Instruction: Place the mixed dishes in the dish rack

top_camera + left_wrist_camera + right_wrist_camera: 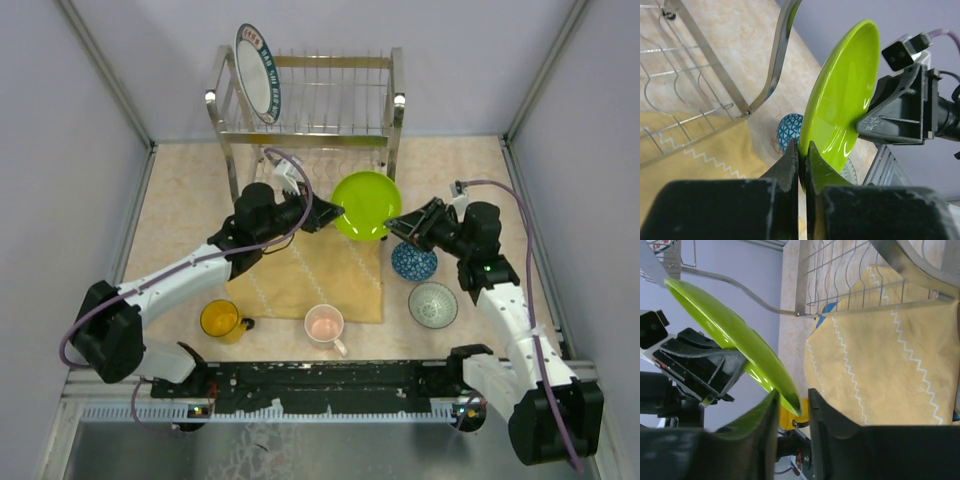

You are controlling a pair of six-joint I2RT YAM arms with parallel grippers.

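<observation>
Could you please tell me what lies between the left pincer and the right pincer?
The lime-green plate: the left pincer clamps one rim and the right pincer has opened around the opposite rim, clearest in the top external view.

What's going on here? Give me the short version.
Both arms have the lime-green plate between them: the left end effector grips one edge, the right end effector is letting go of the opposite edge, raised over the yellow cloth in front of the dish rack. The white plate already stands in the rack's top tier. The blue patterned bowl, grey-green bowl, yellow mug and pale pink mug are not in the rack yet.
</observation>
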